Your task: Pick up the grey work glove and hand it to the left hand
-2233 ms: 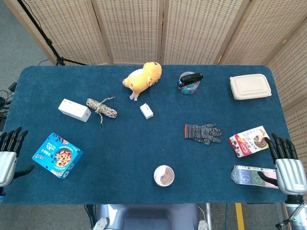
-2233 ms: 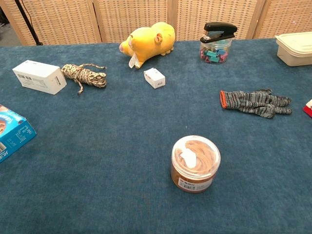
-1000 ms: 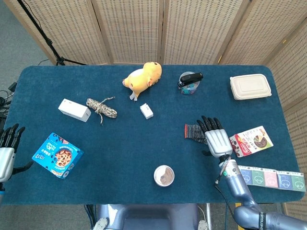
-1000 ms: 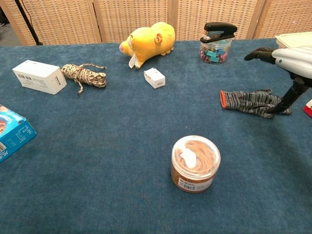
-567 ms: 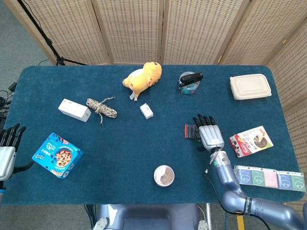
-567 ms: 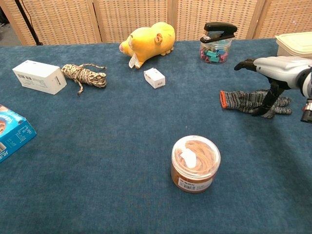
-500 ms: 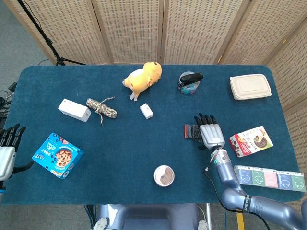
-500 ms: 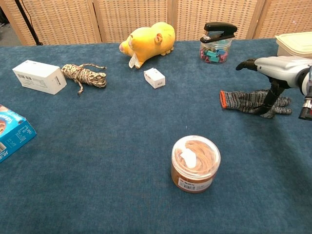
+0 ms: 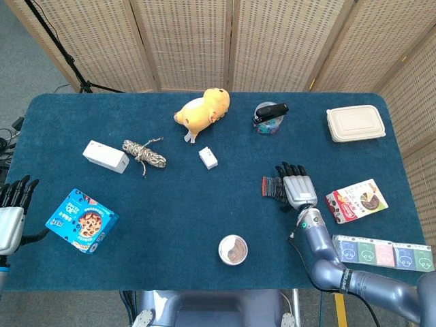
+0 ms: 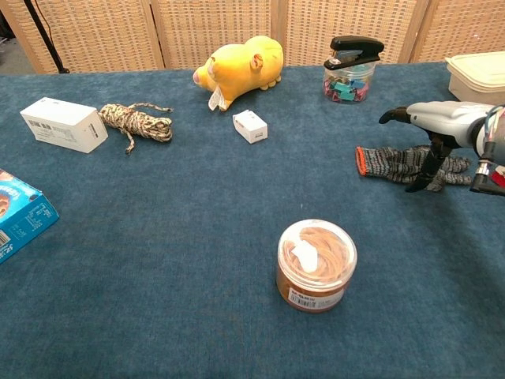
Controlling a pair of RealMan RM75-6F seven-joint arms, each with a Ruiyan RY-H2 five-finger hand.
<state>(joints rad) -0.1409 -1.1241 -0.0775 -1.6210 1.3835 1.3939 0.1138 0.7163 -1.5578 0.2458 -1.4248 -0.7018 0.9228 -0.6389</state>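
Observation:
The grey work glove (image 9: 272, 187) (image 10: 390, 162) lies flat on the blue table, cuff with an orange edge pointing left. My right hand (image 9: 297, 187) (image 10: 435, 122) hovers over the glove's finger end, palm down, fingers spread. Its thumb reaches down to the glove in the chest view, with nothing held. My left hand (image 9: 12, 209) stays at the table's left edge, fingers apart and empty; the chest view does not show it.
A round jar of rubber bands (image 9: 233, 249) (image 10: 316, 264) stands near the front. A snack packet (image 9: 354, 200) lies right of the glove. A stapler on a clip jar (image 10: 349, 67), yellow plush (image 10: 239, 69), small white box (image 10: 250, 125), rope bundle (image 10: 135, 121), cookie box (image 9: 81, 221).
My right hand came in from the table's right edge to above the glove, then sank slightly lower over it. The glove has not moved. The left hand stayed put.

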